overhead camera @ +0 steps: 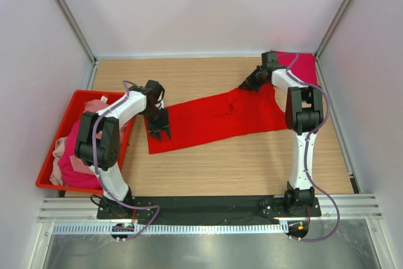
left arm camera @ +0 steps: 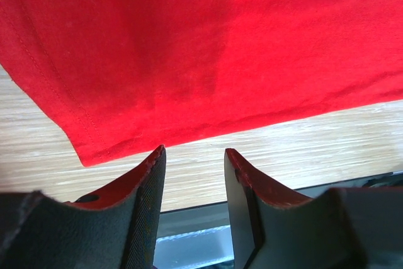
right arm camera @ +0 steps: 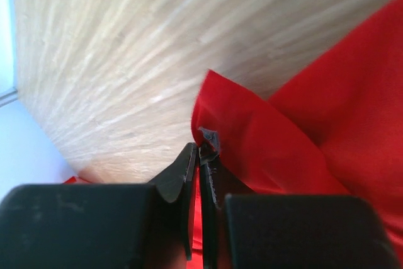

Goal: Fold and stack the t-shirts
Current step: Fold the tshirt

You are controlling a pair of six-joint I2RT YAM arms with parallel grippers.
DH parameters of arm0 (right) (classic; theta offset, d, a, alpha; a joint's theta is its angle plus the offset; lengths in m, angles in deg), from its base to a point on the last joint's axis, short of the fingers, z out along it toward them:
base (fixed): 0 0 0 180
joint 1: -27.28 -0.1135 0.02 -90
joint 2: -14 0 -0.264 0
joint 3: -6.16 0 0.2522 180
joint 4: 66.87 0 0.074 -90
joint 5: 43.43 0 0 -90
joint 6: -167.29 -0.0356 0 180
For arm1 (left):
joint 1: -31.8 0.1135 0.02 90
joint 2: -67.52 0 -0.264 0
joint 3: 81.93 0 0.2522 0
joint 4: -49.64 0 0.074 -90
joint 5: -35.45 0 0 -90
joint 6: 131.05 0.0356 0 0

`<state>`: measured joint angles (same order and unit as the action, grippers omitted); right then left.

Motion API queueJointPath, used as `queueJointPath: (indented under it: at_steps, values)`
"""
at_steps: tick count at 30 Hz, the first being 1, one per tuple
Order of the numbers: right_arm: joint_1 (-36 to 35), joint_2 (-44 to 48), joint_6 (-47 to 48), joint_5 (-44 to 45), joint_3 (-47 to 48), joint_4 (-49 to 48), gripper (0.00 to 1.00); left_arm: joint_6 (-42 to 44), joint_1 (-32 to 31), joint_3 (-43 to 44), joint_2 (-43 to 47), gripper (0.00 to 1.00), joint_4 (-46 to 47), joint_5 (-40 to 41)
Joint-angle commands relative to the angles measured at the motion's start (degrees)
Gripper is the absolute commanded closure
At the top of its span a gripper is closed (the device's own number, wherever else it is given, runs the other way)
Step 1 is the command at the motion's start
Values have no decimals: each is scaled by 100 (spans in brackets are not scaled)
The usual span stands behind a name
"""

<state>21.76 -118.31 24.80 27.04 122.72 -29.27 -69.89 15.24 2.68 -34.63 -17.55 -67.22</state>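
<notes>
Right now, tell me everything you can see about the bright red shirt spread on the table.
The bright red t-shirt is soft, matte cloth with a stitched hem, lying stretched in a long, slightly wrinkled band across the wooden table, slanting from near left to far right. The right pincer is shut on a raised fold at its far right end. The left pincer stands open at its near-left corner, gripping nothing.

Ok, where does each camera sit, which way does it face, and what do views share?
Top external: above, behind the bases, looking down on table, both arms, red t-shirt, bin.
Left wrist: on the left arm, looking past open left jaws at the t-shirt's hem.
Right wrist: on the right arm, along shut right jaws pinching the t-shirt.
Shared: that red t-shirt.
</notes>
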Motion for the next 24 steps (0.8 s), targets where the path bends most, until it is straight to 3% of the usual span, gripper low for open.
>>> queueJointPath:
  at_steps: [1, 14, 24]
  values:
    - [-28, 636, 353, 1, -225, 269, 90, 151, -14, 297, 160, 56, 104, -157]
    - [86, 2086, 801, 142, -1640, 341, 93, -174, -32, 764, 90, 52, 895, -1456]
    - [332, 2499, 1452, 301, -2421, 1053, 91, -403, -366, 852, 28, 51, 1124, -1748]
